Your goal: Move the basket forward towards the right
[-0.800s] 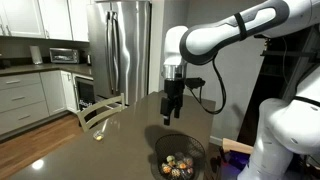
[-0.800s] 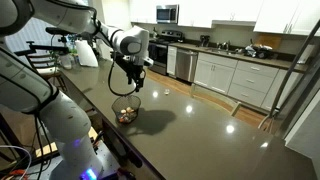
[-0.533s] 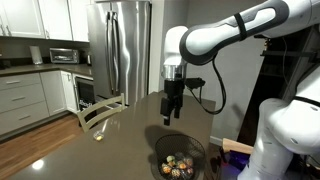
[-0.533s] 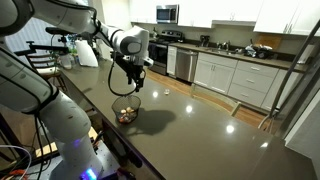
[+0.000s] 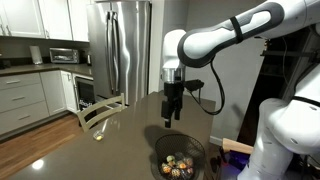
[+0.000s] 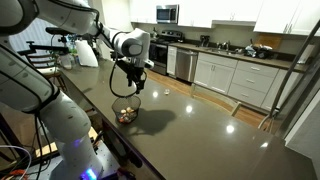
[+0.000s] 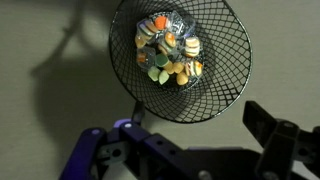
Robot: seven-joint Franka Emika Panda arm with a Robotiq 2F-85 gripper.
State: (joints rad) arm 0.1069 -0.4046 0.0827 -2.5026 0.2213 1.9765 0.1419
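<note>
I am watching the dark counter (image 5: pixel 110 140) carrying the basket (image 5: pixel 181 157) near its edge, with the arm (image 5: pixel 222 34) hanging over it. The fingers (image 7: pixel 276 134) are standing wide apart, holding nothing, and small colourful candies (image 7: pixel 168 55) are lying in the basket's bottom.

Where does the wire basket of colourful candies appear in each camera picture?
Exterior view: basket at bottom, right of centre.
Exterior view: basket left of centre, near the countertop's edge.
Wrist view: basket fills the upper middle.
Shared landmark: the glossy countertop beneath it.
</note>
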